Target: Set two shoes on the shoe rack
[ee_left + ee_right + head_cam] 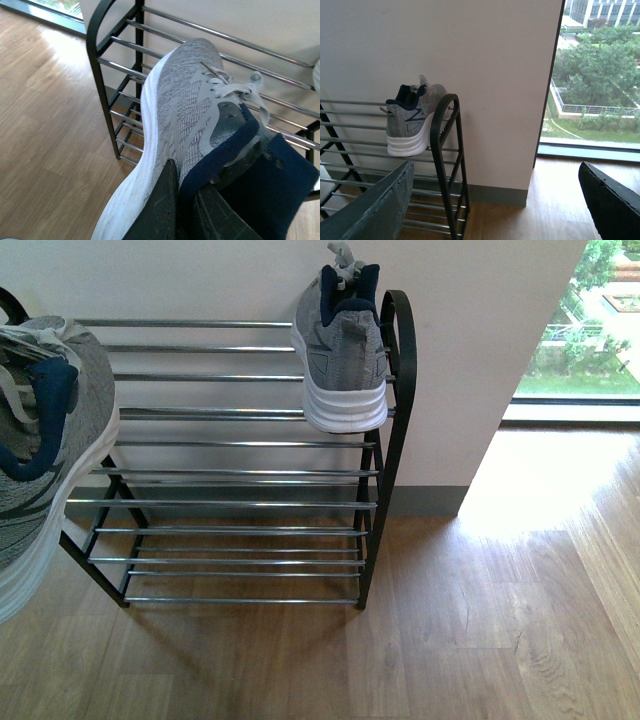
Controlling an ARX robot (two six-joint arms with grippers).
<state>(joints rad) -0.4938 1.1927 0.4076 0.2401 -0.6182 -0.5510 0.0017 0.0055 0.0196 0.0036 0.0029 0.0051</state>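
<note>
Left hand (187, 202) is clamped on the navy collar of one grey knit lace-up sneaker with a thick white sole (185, 110), one dark finger (160, 210) outside the shoe and the other inside its opening. In the front view this sneaker (50, 440) hangs at the left edge, in front of the left end of the rack. In the left wrist view its toe points toward the chrome bars, though whether it touches them cannot be told.

Two such sneakers are in view. The second grey sneaker (340, 350) sits on the top tier of the tall black metal-framed shoe rack with thin chrome bars (385, 440), at its right end. It lies just beside the rounded side frame, heel outward and toe toward the wall. The right wrist view shows it (410, 120) resting on those upper bars, apart from either hand.

Right hand (496, 170) is spread wide and holds nothing, its two dark fingers (375, 210) well apart.

One rack (445, 140) stands against the white wall (495, 60) on the wooden plank floor (480, 640). One large window (600, 75) lies to its right.
</note>
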